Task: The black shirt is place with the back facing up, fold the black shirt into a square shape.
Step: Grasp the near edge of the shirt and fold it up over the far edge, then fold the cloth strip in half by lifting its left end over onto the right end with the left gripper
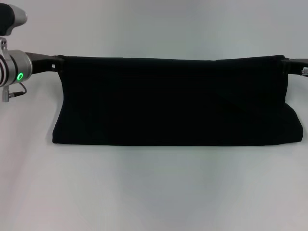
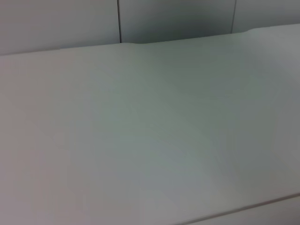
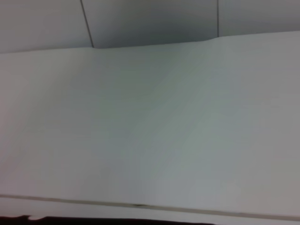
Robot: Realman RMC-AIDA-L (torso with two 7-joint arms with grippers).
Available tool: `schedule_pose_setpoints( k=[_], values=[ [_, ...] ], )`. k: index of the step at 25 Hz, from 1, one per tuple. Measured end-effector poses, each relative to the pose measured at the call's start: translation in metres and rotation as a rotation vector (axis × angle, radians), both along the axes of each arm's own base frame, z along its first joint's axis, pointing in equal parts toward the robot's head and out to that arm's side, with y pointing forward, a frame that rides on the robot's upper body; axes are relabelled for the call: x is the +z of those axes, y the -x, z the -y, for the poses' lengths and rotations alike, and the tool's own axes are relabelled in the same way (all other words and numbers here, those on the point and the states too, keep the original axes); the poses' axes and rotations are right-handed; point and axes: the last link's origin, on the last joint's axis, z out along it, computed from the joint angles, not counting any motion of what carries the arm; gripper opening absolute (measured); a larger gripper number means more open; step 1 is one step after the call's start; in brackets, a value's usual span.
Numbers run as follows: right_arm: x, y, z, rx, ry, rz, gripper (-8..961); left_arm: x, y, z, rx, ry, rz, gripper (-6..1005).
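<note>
A plain white bench (image 1: 154, 192) fills the head view, a wide black cloth stretched across it between my two grippers, its surface evenly lit in front and behind. In the left wrist view the same pale bench top runs back to an edge, and beyond it stands a grey panelled wall (image 2: 178, 18) with thin dark vertical seams. The right wrist view shows that wall too, again split by narrow seams, above the flat white surface, with a faint line crossing the surface near one border.
</note>
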Motion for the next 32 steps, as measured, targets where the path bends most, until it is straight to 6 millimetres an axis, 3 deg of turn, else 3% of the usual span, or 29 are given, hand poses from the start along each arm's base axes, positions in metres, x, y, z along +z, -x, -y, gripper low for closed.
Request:
schedule_pose_setpoints(
  k=[6,10,15,18,24,32],
  values=[
    [0.002,-0.004,0.001,-0.013,-0.023,0.013,88,-0.005,0.001,-0.001,0.009,-0.043,-0.038,39],
    [0.008,-0.008,0.002,-0.024,-0.044,0.025,201,-0.006,0.005,0.0,0.027,-0.079,-0.049,41],
    [0.015,-0.011,0.006,-0.028,-0.028,-0.035,358,-0.001,0.009,0.001,0.051,-0.109,-0.014,267],
    [0.02,-0.013,0.014,-0.017,0.009,-0.107,486,0.003,0.011,0.006,0.073,-0.09,0.053,471],
    [0.029,-0.016,0.046,0.022,0.137,-0.276,660,0.007,0.014,0.038,0.084,0.107,0.201,703],
    [0.03,-0.031,0.093,0.031,0.259,-0.398,681,0.016,0.028,0.081,0.114,0.251,0.268,719]
  ],
)
